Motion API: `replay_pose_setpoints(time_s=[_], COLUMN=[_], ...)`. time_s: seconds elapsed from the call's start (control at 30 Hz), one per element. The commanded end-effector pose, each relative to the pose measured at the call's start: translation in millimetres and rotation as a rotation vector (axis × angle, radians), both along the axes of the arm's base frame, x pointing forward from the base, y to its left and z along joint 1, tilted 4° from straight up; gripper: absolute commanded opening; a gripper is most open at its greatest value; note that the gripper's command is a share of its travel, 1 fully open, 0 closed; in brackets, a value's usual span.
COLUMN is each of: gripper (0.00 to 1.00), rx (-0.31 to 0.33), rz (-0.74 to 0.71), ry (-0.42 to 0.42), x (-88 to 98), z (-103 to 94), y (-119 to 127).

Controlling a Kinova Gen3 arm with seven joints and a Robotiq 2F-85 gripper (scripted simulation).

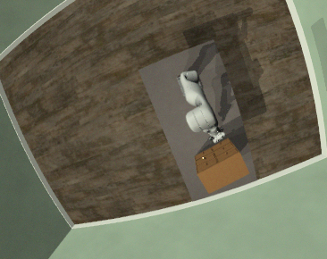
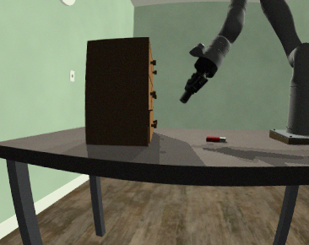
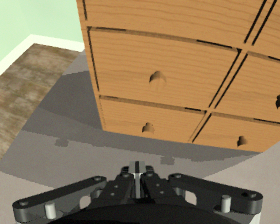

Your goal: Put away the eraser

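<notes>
The small wooden chest (image 1: 223, 174) (image 2: 118, 93) stands upright, its drawer fronts facing the robot. The drawers in view look pushed in or nearly so, each with a dark knob; a middle-row knob (image 3: 157, 78) and a bottom-row knob (image 3: 147, 128) show in the wrist view. The insides are hidden, so the eraser in a drawer cannot be seen. A red eraser (image 2: 215, 139) with a pale end lies on the table between the chest and the robot's base. My gripper (image 2: 184, 100) (image 3: 137, 171) is shut and empty, tilted down in the air in front of the chest, clear of the knobs.
The grey table (image 1: 158, 94) (image 2: 253, 156) (image 3: 21, 165) carries the chest near one end and the robot's base (image 2: 293, 136) toward the other. The table's edge runs close beside the chest. A green wall (image 2: 42, 84) stands beyond. Shadows fall in front of the chest.
</notes>
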State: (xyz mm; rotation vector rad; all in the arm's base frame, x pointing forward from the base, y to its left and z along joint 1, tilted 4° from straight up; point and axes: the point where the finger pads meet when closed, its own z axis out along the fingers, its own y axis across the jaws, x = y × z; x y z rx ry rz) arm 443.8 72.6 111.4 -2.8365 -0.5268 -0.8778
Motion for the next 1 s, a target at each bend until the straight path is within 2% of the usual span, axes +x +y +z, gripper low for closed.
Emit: replay_pose_setpoints(time_s=[0.0, 0.63, 0.97], gripper=[0.00, 0.00, 0.00], rx=[-0.004, -0.061, -0.117], rz=[0.007, 0.211, 0.409], ry=[-0.005, -0.031, -0.056], x=[1.2, -3.9, -8.9], z=[1.9, 8.7, 15.3], y=[-6.0, -7.5, -8.9])
